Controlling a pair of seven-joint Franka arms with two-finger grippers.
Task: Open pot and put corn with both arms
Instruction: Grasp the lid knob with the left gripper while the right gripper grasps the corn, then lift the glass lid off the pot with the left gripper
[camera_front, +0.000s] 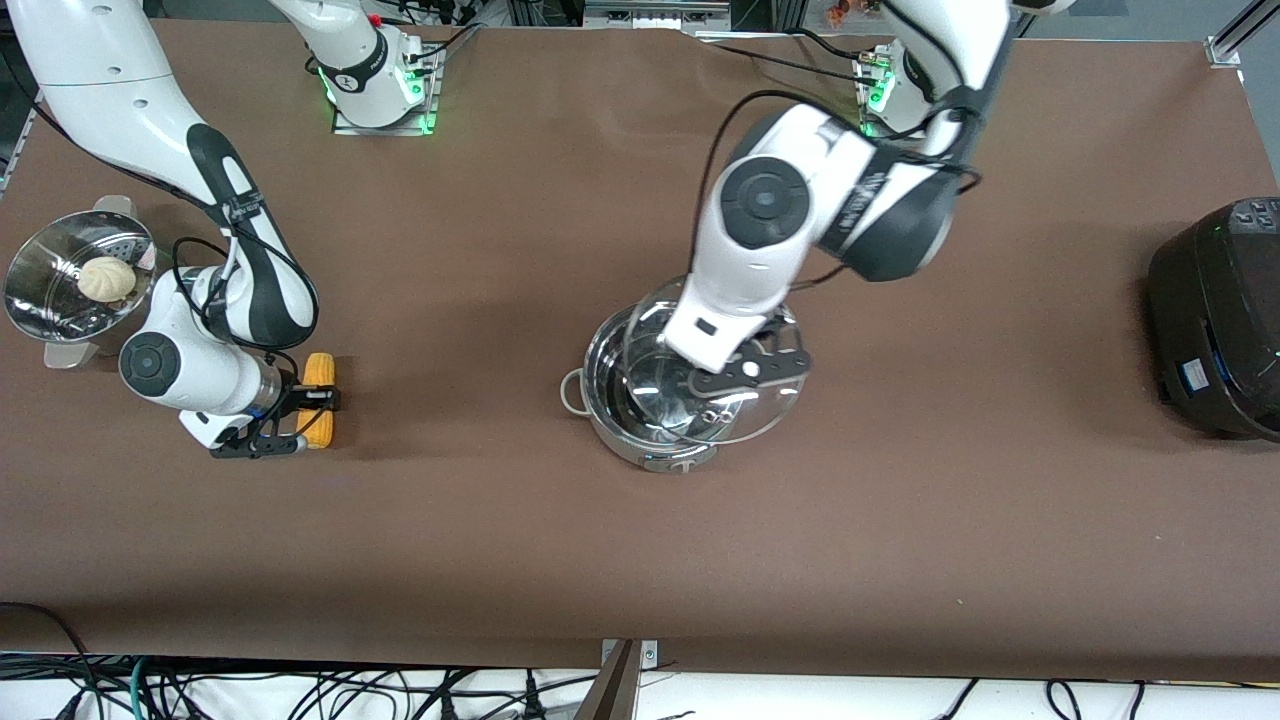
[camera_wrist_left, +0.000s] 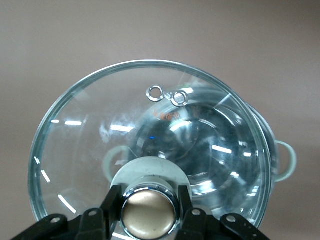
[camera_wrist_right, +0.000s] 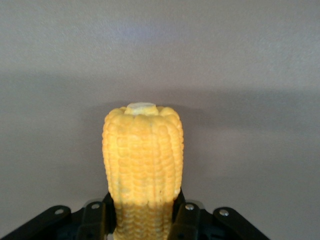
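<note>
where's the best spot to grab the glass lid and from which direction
By the round metal knob at the lid's centre, from above, one finger on each side. The glass dome is wide, smooth and sloped, so it offers no other purchase. The left gripper holds it exactly so, with the lid tilted over the pot.

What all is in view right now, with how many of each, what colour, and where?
Shiny round stainless-steel pot: one, silver, mid-table.
Clear glass lid with metal knob: one, transparent, held tilted over the pot.
Short yellow-orange corn cob: one, toward the right arm's end.
Handled steel bowl: one, silver, at the right arm's end of the table.
Pale round bun: one, cream, in the bowl.
Large black cooker: one, at the left arm's end.
Left pincer: black, shut on the lid's knob.
Right pincer: black, shut on the corn.
</note>
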